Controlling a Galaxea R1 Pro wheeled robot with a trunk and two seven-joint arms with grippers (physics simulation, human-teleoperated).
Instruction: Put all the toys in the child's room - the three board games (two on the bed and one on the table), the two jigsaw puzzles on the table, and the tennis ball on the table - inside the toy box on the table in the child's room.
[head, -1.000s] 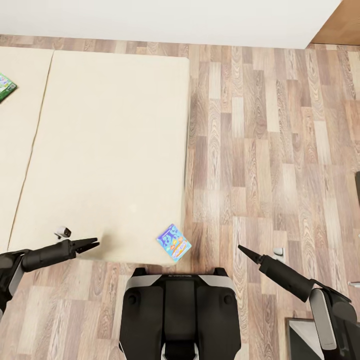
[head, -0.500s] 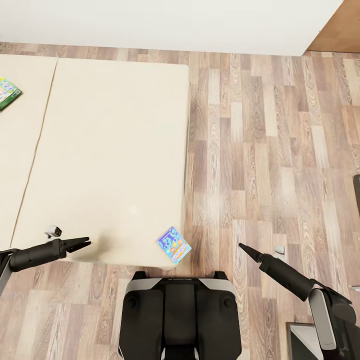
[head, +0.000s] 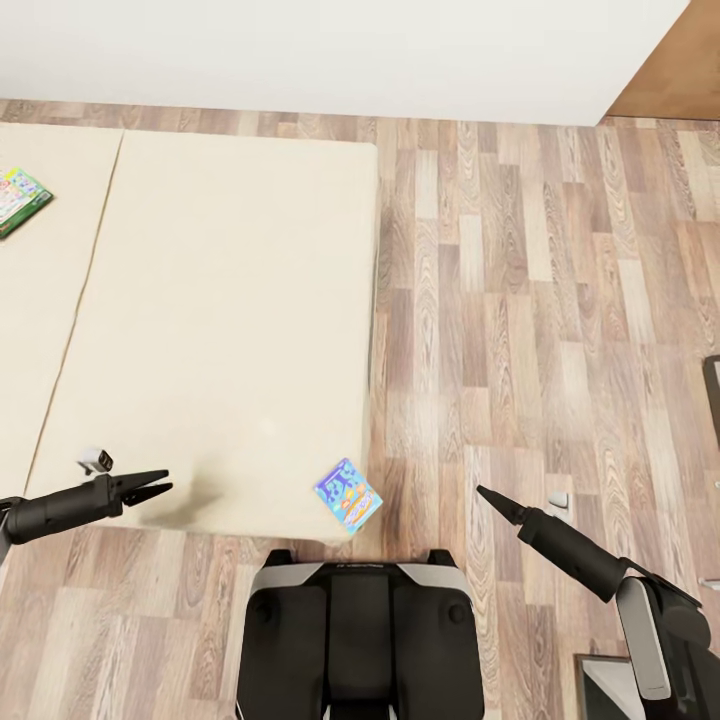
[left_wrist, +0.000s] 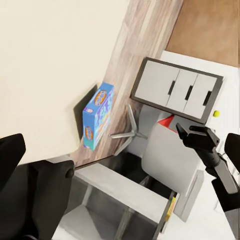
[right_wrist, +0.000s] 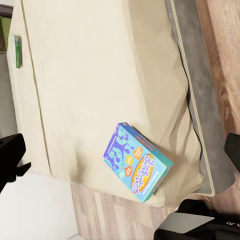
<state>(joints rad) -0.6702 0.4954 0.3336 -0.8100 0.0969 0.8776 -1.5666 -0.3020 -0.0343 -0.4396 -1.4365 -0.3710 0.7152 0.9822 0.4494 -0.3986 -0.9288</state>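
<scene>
Head view: 2 board games (head: 348, 493) on bed (head: 200, 300); both grippers' fingers spread apart.

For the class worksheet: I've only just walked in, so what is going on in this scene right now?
A two-armed robot stands at the near corner of the bed, holding nothing. A small blue board game lies on that corner, between the arms. A white-green board game lies farther away on the other mattress section. The left gripper hovers over the mattress edge; the right gripper hangs over the wood floor. Both look open, and neither game is picked up yet.
</scene>
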